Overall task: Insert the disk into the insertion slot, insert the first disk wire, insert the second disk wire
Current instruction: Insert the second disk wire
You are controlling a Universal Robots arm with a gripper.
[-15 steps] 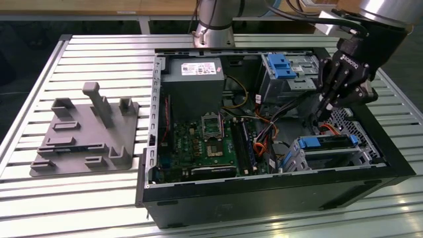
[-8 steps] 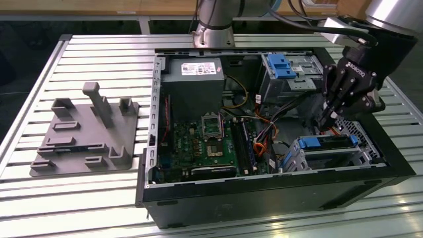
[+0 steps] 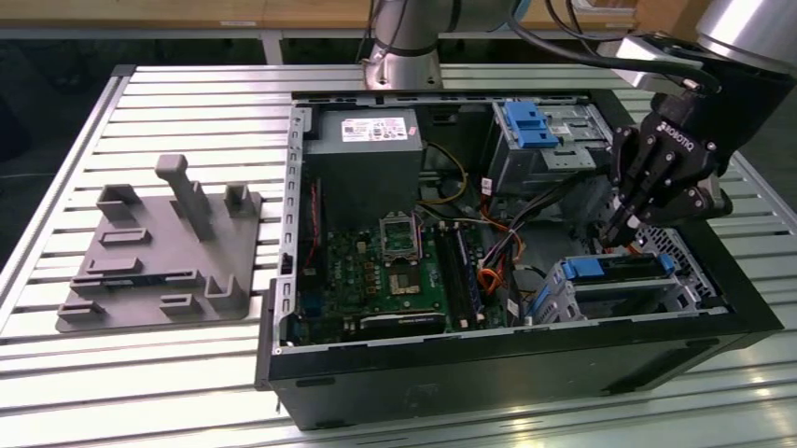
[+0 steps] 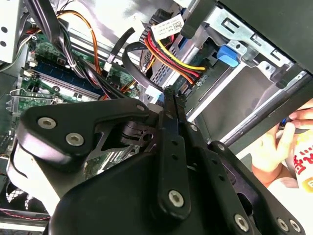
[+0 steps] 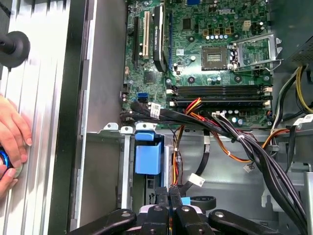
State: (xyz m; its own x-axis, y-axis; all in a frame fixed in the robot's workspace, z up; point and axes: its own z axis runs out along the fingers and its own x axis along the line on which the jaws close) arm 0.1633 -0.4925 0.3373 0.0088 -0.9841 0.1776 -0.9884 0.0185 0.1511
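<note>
The disk (image 3: 621, 271), black in a bright blue carrier, lies inside the insertion slot (image 3: 682, 266), a perforated silver cage at the case's corner on the exterior view's right. The carrier's blue end (image 5: 147, 159) also shows in the first wrist view. My gripper (image 3: 613, 238) hangs just above the disk's inner end, fingers pressed together and shut. A black disk wire (image 5: 199, 166) with a white tag curves to the fingertips (image 5: 165, 192). Its pale connector (image 4: 152, 91) lies right beside the gripper (image 4: 168, 93). I cannot tell whether the wire is pinched.
The open computer case (image 3: 524, 373) holds a green motherboard (image 3: 398, 271), a power supply (image 3: 368, 159), a taller grey bay with a blue latch (image 3: 536, 126) and loose wire bundles (image 3: 524, 243). A grey fixture plate (image 3: 162, 252) lies on the slatted table. A person's hand (image 5: 12, 137) rests outside the case.
</note>
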